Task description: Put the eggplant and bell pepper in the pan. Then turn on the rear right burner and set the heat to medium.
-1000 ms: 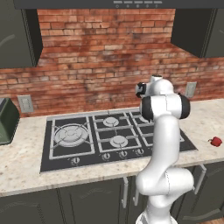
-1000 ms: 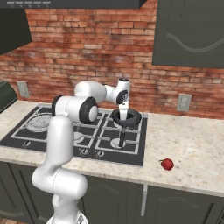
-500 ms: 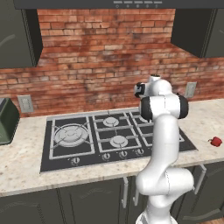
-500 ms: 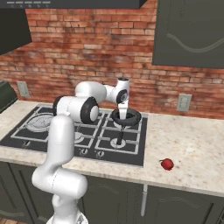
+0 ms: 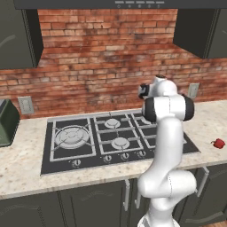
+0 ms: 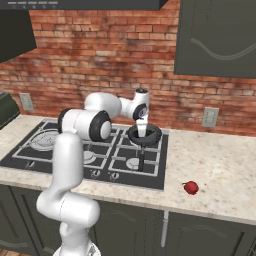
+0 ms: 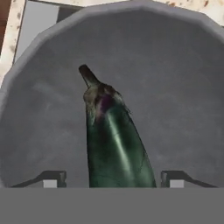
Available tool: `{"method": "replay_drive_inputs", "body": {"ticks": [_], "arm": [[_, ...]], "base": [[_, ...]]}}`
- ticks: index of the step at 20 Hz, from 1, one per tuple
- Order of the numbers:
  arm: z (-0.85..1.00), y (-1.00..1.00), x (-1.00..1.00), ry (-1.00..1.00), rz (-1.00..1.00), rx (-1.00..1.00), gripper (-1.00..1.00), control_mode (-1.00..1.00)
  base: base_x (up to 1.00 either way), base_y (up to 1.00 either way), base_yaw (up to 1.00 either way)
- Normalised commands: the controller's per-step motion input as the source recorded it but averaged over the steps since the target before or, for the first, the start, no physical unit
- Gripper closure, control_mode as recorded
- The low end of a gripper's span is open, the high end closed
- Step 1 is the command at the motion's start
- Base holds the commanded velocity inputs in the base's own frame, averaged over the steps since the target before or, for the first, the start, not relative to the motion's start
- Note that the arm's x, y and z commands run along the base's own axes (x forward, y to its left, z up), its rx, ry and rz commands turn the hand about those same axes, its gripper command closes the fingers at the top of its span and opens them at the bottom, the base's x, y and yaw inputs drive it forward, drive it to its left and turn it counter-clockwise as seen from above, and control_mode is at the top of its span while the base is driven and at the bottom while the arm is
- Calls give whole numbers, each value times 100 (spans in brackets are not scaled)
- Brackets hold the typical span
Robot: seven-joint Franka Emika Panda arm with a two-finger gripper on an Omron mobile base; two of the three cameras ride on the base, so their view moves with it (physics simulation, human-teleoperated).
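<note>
The eggplant point(image 7: 116, 144), dark green-black and glossy with its stem pointing away, lies on the floor of the grey pan point(image 7: 175, 87). My gripper point(image 7: 113, 178) hangs straight over it and is open, with a gap between each fingertip and the eggplant. From the right base view the gripper point(image 6: 142, 131) points down into the pan point(image 6: 156, 136), which stands on the rear right of the stove with its handle point(image 6: 141, 160) toward the front. The rear right burner is hidden under the pan. The red bell pepper point(image 6: 190, 187) point(image 5: 218, 143) lies on the counter to the right of the stove.
The black stove point(image 5: 88, 153) has a large multi-ringed burner point(image 5: 71, 135) at the left and a row of knobs point(image 5: 119, 156) along its front. A dark green appliance point(image 5: 6, 124) stands at the counter's left end. The brick wall point(image 5: 111, 57) is close behind.
The arm stays over the pan in the same place. Any shift at the fingers is too small to make out in the base views.
</note>
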Motion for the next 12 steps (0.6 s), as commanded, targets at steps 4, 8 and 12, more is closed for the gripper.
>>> {"method": "replay_drive_inputs", "body": {"ticks": [4,8,12], "arm": [[0,-7,-23,-16,0,0,-100,-100],[36,0,-32,-31,0,-1,-100,-100],[59,0,-18,-20,0,-5,-100,-100]], "base": [[0,0,0],[0,0,0],[0,0,0]]}}
